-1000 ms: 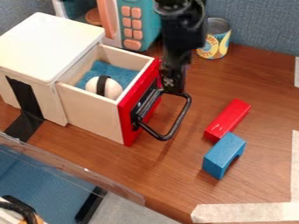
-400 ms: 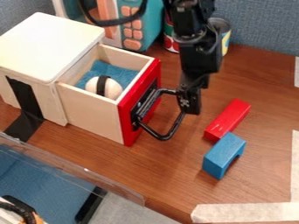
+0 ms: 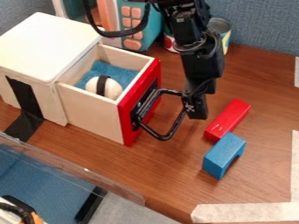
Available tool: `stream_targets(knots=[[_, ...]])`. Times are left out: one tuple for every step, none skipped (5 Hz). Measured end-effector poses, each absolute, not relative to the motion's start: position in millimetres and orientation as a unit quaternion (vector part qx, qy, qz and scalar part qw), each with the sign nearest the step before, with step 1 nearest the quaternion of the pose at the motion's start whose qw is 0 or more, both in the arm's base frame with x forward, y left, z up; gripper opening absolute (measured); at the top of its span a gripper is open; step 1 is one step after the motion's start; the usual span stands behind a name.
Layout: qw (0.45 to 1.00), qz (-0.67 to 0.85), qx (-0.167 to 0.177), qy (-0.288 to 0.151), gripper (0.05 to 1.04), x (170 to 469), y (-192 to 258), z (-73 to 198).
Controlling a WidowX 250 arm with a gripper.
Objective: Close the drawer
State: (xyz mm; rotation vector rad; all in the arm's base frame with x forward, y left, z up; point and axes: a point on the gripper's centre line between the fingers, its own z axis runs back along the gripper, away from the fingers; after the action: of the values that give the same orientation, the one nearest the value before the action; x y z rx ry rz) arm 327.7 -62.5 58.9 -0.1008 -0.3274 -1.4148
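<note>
The gripper (image 3: 196, 113) hangs just right of the drawer's black handle (image 3: 166, 134), at the handle's outer upper corner; whether they touch I cannot tell. Pulled out of the white wooden box (image 3: 48, 46), the drawer (image 3: 93, 114) stands open with its red front (image 3: 128, 121) facing right. Inside it lie a blue cloth (image 3: 119, 73) and a pale ball with a black band (image 3: 92, 85).
A red block (image 3: 228, 119) and a blue arch block (image 3: 223, 154) lie right of the handle. Behind stand a toy microwave (image 3: 140, 33) and cans (image 3: 219, 28). A clear panel's edge (image 3: 88, 173) crosses the lower left.
The gripper has moved right and toward the camera, from beside the red front to the handle's outer side. The drawer and blocks have stayed in place.
</note>
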Motion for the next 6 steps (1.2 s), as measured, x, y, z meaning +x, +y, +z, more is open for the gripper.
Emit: stream_targets(knots=[[0.751,-0.642,-0.047,-0.146,0.999,324,-62,53],[0.758,-0.638,-0.052,-0.128,0.999,317,-60,43],[0.761,-0.636,-0.052,-0.12,0.997,311,-58,37],[0.763,-0.636,-0.05,-0.108,0.999,308,-56,35],[0.768,-0.634,-0.041,-0.083,0.999,304,-49,33],[0.779,-0.623,-0.035,-0.059,0.999,300,-40,33]])
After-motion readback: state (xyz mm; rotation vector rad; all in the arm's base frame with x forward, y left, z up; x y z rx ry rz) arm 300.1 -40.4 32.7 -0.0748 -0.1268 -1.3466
